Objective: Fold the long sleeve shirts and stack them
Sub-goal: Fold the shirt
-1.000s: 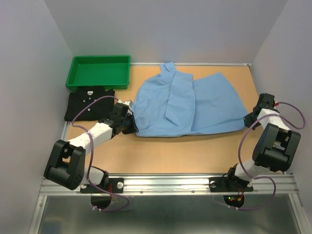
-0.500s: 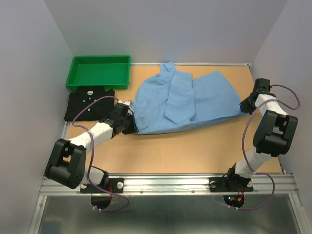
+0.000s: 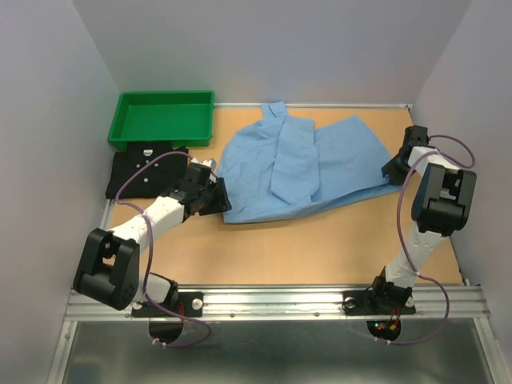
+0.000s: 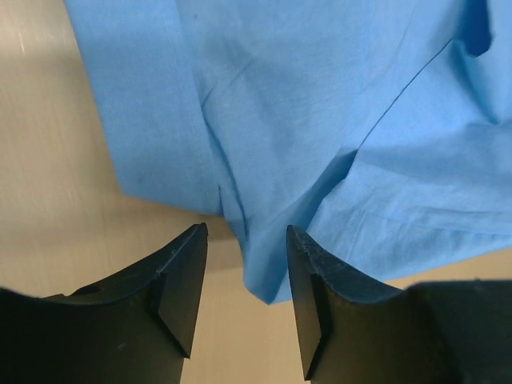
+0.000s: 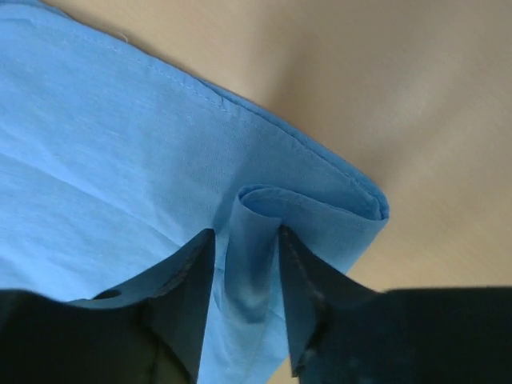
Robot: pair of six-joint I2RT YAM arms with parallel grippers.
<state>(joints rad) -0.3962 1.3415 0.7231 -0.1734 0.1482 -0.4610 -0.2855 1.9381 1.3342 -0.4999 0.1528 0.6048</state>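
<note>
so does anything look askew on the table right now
The light blue cloth shirt lies skewed, its near hem slanting away toward the right, where a bunched ridge of cloth stands between the right gripper's fingers.

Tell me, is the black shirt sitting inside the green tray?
No, the black shirt lies folded on the table, on the near side of the green tray, not in it.

Left tool (image 4: 246, 236), right tool (image 5: 246, 234): jaws apart.
</note>
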